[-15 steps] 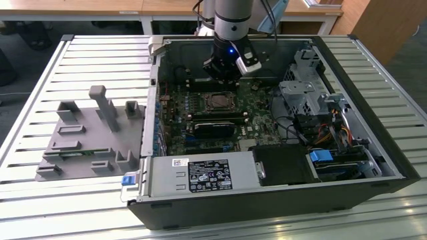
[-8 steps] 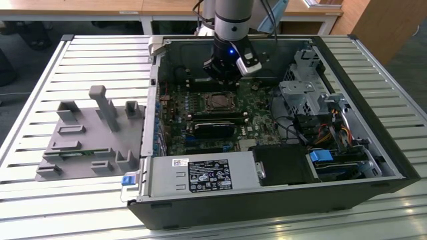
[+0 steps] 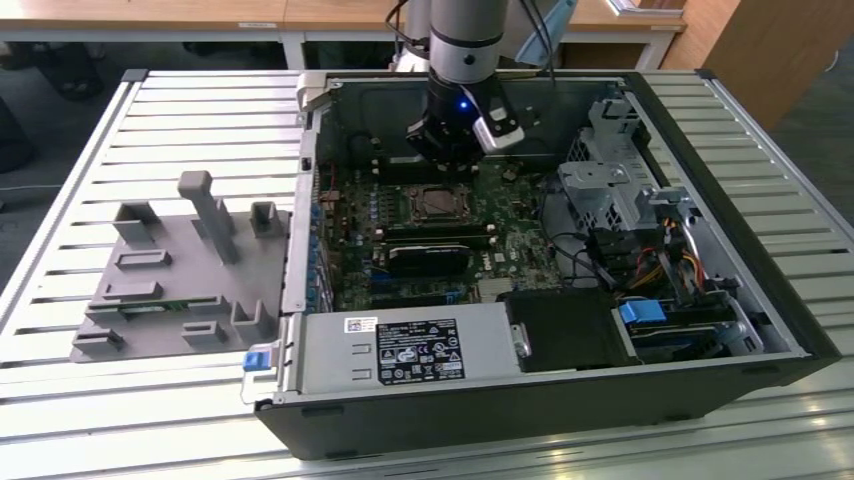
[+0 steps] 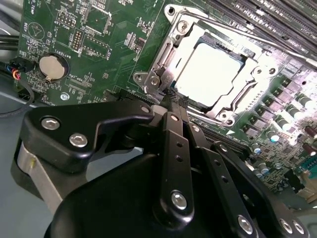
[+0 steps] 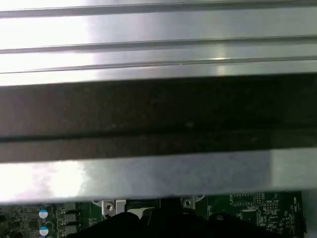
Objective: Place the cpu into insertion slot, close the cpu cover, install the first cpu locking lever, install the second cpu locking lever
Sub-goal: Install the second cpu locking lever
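Observation:
The cpu (image 4: 212,74) lies flat in the insertion slot (image 3: 434,203), its silver face showing through the window of the cpu cover (image 4: 166,59). The cover lies down over the chip. In the second wrist view my gripper (image 4: 174,96) has its two black fingers (image 4: 171,134) drawn together, shut, with the tips at the socket's rim near a corner. Whether a thin lever sits between the tips I cannot make out. In the exterior view the gripper (image 3: 449,160) hangs just behind the socket, inside the case.
The open computer case (image 3: 747,330) stands on a slatted table. A black module (image 3: 430,258) sits in front of the socket, a grey power box (image 3: 407,350) nearer still, and drive cages with cables (image 3: 627,220) at the exterior view's right. A grey fixture (image 3: 180,270) stands outside the case.

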Robot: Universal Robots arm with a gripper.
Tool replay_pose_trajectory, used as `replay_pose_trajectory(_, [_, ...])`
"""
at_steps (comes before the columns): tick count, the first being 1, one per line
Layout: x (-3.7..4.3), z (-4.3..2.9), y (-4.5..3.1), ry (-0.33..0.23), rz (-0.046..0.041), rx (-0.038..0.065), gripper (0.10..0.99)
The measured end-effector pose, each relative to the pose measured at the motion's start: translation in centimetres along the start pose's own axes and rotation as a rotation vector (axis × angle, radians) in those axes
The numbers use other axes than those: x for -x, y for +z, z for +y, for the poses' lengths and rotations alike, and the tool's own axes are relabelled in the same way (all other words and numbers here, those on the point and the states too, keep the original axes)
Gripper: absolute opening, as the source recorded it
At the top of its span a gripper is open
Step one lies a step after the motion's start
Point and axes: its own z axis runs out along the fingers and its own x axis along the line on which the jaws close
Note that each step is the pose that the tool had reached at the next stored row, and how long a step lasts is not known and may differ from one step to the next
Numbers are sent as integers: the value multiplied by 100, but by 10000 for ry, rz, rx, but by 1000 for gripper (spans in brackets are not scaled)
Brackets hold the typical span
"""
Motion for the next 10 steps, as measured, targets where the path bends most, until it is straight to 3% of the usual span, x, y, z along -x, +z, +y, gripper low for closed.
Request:
replay_pose_trajectory(5, [3,4,-128,-2,0,0,106])
replay_pose_trajectory(10, [9,-80,-139,-2,-1,4,106])
